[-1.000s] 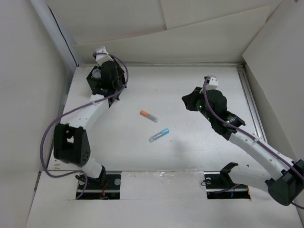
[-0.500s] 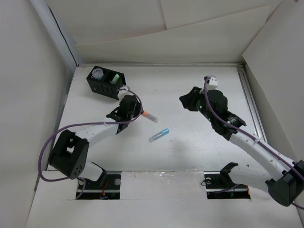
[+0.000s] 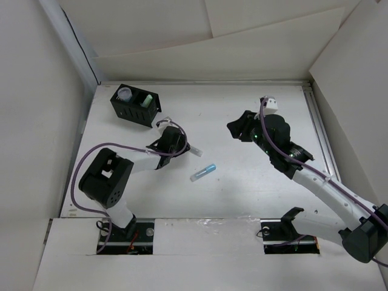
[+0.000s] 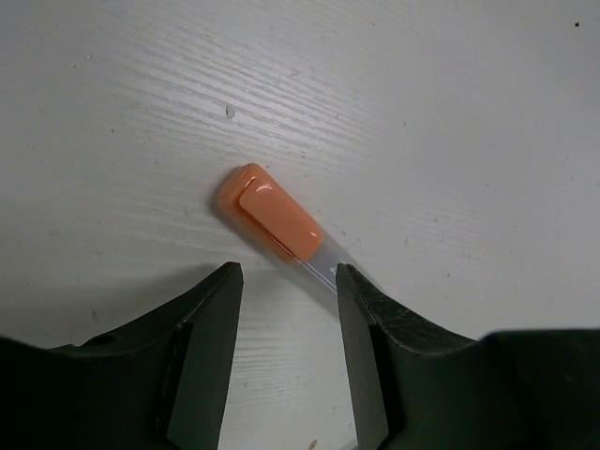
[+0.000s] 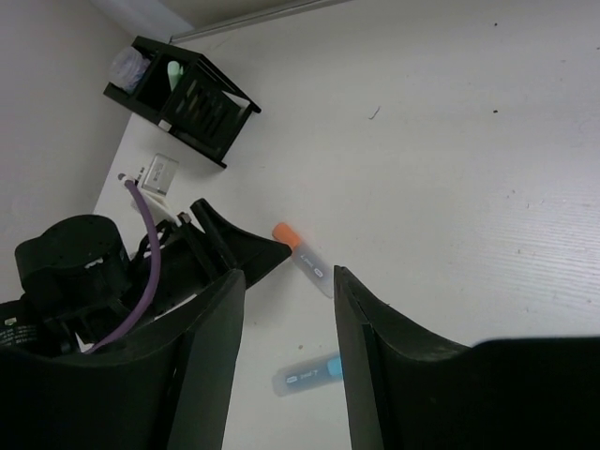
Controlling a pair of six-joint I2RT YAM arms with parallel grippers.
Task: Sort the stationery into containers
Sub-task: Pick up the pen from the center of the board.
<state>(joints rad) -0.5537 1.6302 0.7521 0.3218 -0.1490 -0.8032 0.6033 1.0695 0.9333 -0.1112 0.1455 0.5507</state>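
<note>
1. Your black mesh organiser [image 3: 130, 112] sits at the far left corner of the table [image 3: 254, 182]. A blue-and-white roll [image 3: 124, 94] lies in one compartment and a green highlighter [image 3: 145, 100] stands in the next.
2. The orange highlighter [image 4: 277, 223] lies near the table's middle. Your left gripper [image 4: 286, 274] is at its orange end, jaws apart and not closed on it.
3. The blue highlighter [image 3: 204, 172] lies just beside it, toward the near edge. Its label print is too small to read.
4. Your right gripper [image 5: 289, 277] hangs over the right half, jaws parted and empty.
</note>
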